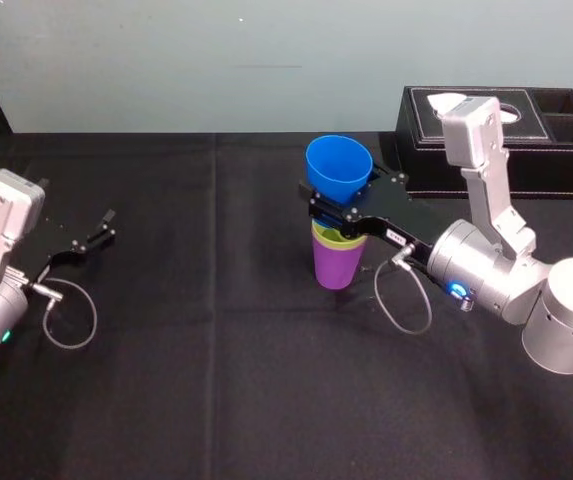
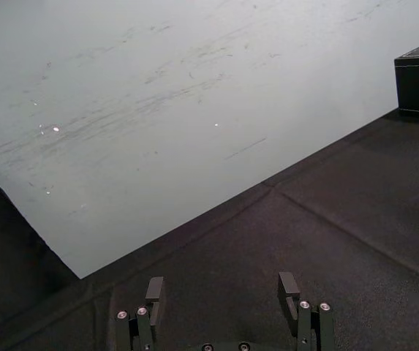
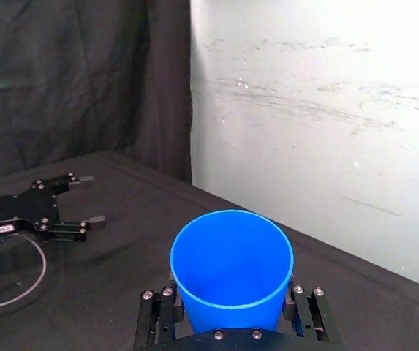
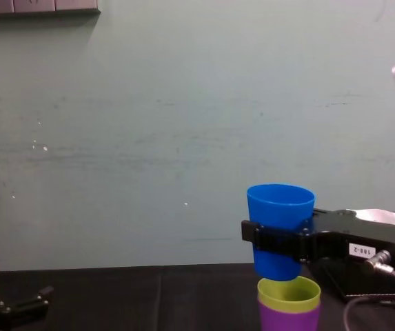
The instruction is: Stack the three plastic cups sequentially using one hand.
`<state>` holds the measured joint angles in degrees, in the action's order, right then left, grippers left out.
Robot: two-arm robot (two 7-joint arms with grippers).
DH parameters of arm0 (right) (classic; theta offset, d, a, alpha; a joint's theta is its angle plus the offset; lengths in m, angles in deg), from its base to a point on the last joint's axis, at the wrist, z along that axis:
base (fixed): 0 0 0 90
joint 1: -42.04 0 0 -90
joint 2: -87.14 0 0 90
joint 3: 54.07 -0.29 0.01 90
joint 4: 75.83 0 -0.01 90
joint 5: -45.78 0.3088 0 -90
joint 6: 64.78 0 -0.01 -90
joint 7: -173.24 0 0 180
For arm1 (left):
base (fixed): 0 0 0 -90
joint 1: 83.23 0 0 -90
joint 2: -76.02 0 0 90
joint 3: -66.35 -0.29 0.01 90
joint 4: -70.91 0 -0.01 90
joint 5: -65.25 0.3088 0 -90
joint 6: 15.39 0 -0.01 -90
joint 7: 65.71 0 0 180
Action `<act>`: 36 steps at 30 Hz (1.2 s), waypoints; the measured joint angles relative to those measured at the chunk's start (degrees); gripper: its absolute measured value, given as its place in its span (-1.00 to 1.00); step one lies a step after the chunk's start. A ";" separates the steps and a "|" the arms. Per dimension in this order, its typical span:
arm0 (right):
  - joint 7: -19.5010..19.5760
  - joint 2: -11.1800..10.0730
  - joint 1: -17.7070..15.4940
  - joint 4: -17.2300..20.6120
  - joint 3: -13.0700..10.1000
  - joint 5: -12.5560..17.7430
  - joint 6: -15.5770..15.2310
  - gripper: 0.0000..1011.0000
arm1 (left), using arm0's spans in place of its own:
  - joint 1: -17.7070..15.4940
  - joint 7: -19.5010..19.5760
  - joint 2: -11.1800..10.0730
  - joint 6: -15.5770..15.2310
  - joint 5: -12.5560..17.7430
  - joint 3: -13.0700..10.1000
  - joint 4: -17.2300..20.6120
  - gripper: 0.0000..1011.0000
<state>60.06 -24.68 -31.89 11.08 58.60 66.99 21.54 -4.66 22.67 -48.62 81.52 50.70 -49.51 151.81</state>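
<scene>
A blue cup (image 1: 338, 166) hangs upright in the air with my right gripper (image 1: 338, 208) shut on its sides. Straight below it stands the purple cup (image 1: 335, 266) on the black cloth, with the yellow-green cup (image 1: 332, 238) nested inside it. In the chest view the blue cup (image 4: 280, 224) hovers just above the yellow-green rim (image 4: 288, 292), and the purple cup (image 4: 288, 318) shows beneath. The right wrist view looks into the blue cup (image 3: 231, 267), held between both fingers (image 3: 302, 314). My left gripper (image 1: 96, 236) rests open at the far left, nothing between its fingers (image 2: 153, 292).
A black tissue box (image 1: 501, 140) stands at the back right, behind my right arm. The black cloth (image 1: 216, 380) covers the table up to a pale wall. A grey cable (image 1: 401, 300) loops off the right wrist beside the stack.
</scene>
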 joint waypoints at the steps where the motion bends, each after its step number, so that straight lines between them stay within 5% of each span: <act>1: 0.00 0.04 0.03 -0.20 0.00 -0.03 0.08 0.44 | 0.00 0.00 0.00 0.00 0.00 0.00 0.00 1.00; 36: -1.98 1.21 1.19 -6.90 -0.07 -1.29 2.59 0.44 | 0.00 0.00 0.00 0.00 0.00 0.00 0.00 1.00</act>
<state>58.08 -23.47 -30.70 4.18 58.53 65.70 24.13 -4.66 22.67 -48.62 81.52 50.71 -49.51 151.81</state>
